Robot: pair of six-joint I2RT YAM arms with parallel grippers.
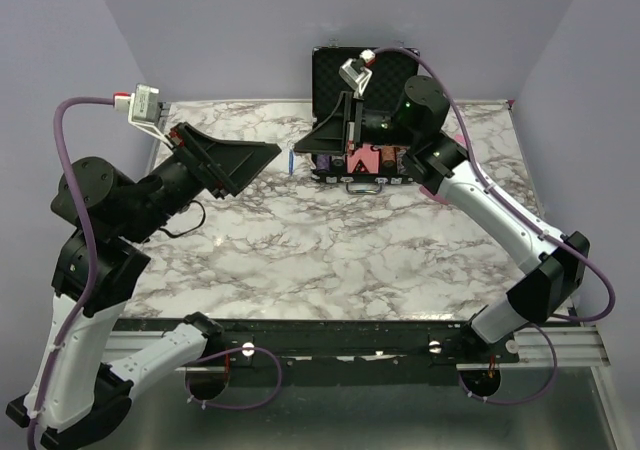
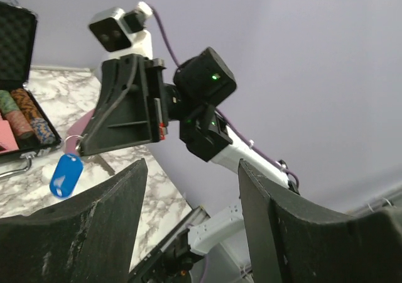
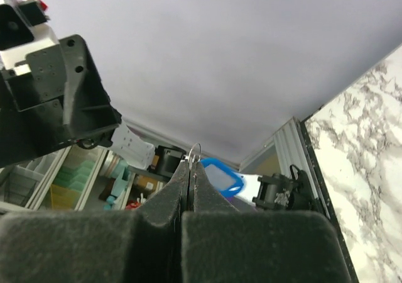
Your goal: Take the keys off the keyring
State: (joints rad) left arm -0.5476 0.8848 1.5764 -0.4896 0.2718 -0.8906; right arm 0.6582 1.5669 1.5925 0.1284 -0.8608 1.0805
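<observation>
**A:** Start at the left. How does the left gripper [image 1: 258, 168] stand?

**B:** Its two black fingers are spread wide with nothing between them, and it points rightward over the grey-veined marble worktop [image 1: 330, 250].

**A:** What lies ahead of it?

**B:** Just right of its tips is the small key with the bright blue oval plastic head [image 1: 291, 160]. It dangles under the thin silvery metal keyring [image 3: 195, 151], with its long axis roughly up and down. I can't tell whether it touches the worktop.

**A:** Who has the keyring?

**B:** The right gripper [image 1: 303, 148]. Its fingers are pressed together on the wire, and the loop pokes out past the tips.

**A:** So which arm goes for the key?

**B:** The left one, I'd judge. It is free and faces the key, which lies to its right between the two grippers. The fingers would need to close across the flat blue head.

**A:** Counts?

**B:** I see one key, one keyring and two grippers. Farthest back is one black foam-lined case [image 1: 335, 70], its lid open, just behind the right gripper.
</observation>
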